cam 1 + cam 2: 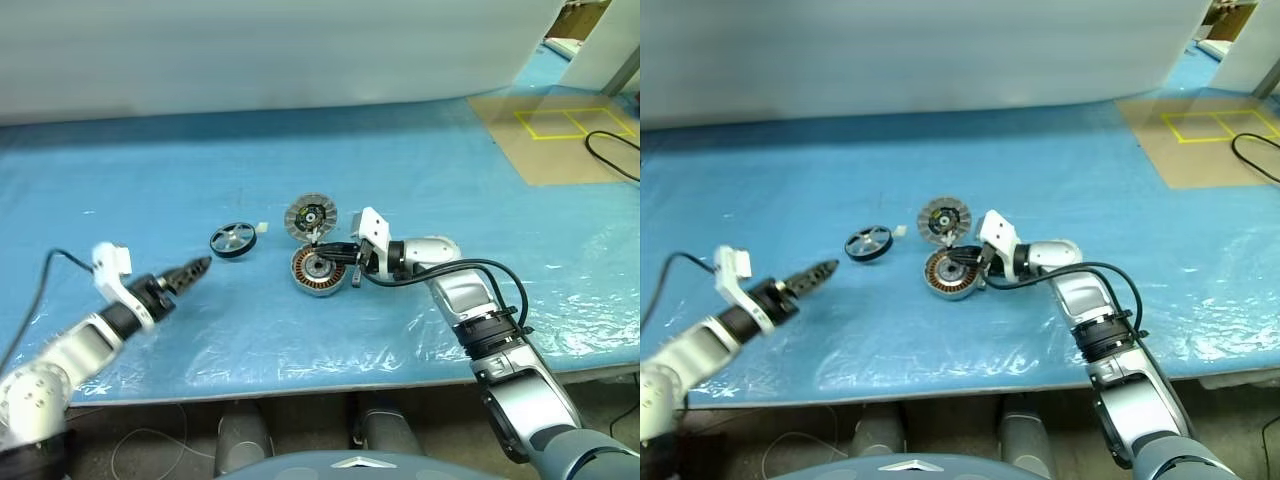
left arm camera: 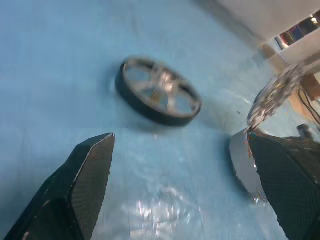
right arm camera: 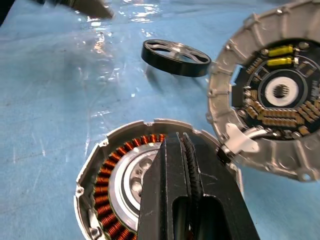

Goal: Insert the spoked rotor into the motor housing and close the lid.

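A blue plastic-covered tabletop (image 1: 200, 180) fills the head view. At centre sits the motor housing (image 1: 316, 271), its copper windings partly hidden by the right gripper (image 1: 330, 250), whose fingers are pressed together over it. The lid (image 1: 309, 216) stands tilted just above, touching the housing's rim. The spoked rotor (image 1: 231, 240) lies left of centre. The left gripper (image 1: 195, 270), lower left, has its fingers spread, empty.

My fingers (image 2: 85, 185) look like matt woven carbon. The housing (image 3: 107, 185) is bright metal with copper wire; the table cover (image 1: 200, 170) is glossy plastic.
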